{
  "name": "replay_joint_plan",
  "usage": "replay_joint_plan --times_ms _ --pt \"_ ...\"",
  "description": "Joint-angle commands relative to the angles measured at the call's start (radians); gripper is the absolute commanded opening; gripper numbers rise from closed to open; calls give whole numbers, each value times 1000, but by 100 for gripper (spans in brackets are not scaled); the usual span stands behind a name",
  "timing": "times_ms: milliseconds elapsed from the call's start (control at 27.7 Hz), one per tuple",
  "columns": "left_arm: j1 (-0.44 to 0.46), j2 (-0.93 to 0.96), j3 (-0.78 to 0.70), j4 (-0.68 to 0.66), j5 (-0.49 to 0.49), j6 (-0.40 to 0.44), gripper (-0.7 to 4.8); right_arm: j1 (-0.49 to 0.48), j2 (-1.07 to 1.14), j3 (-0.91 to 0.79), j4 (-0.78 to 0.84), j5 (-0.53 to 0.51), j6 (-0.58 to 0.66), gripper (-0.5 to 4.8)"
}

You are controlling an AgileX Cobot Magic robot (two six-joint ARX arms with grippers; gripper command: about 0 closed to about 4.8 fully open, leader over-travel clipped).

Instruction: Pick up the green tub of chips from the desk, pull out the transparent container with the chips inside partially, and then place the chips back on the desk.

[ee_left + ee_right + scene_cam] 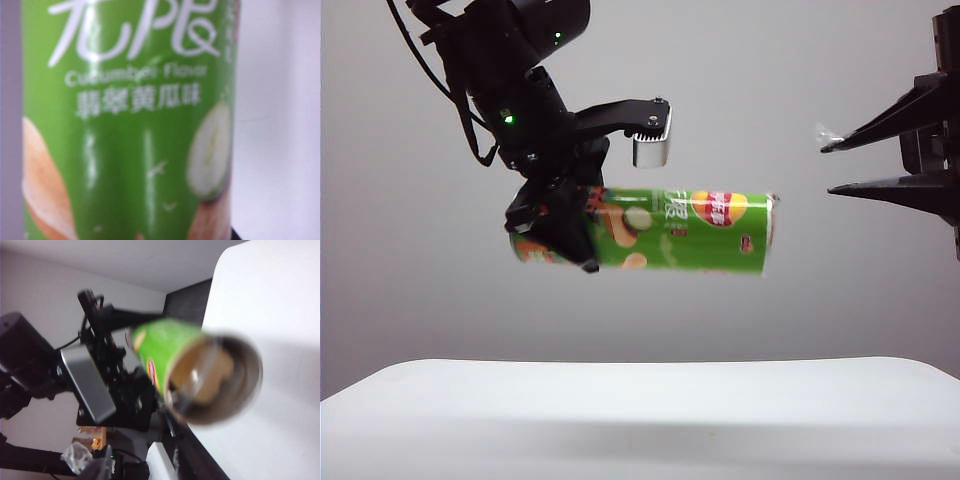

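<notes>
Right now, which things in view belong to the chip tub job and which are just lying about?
In the job:
- long bright-green cylindrical chips can, clamped in left gripper
- chips inside its open end
- open right gripper, apart from the can
- white matte desk

Lying about:
- crumpled clear plastic

The green tub of chips (130,150) fills most of my view, running top to bottom, blurred from closeness. White Chinese characters and "Cucumber Flavor" cross its upper half. A cucumber slice (210,150) sits at its right edge, a pale chip picture (42,190) at lower left. White table (280,175) shows at right.
</notes>
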Motion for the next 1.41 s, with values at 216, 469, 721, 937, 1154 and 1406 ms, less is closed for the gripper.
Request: replay_joint_plan --times_ms 216,469,721,937,1154,1406 --pt "-11 -41 3 25 63 -7 264 0 58 2 22 -11 5 159" --pt "-17 -40 3 13 106 -10 263 0 58 3 97 -25 58 158" --pt "-30 -40 3 14 118 -11 263 1 62 3 110 -26 63 158" --pt "-60 -40 3 48 123 -11 263 2 63 3 117 -26 77 158" --pt "-68 -40 3 78 122 -11 263 15 63 3 119 -33 84 158" --pt "-86 -40 3 87 124 -11 263 94 63 3 138 2 87 157"
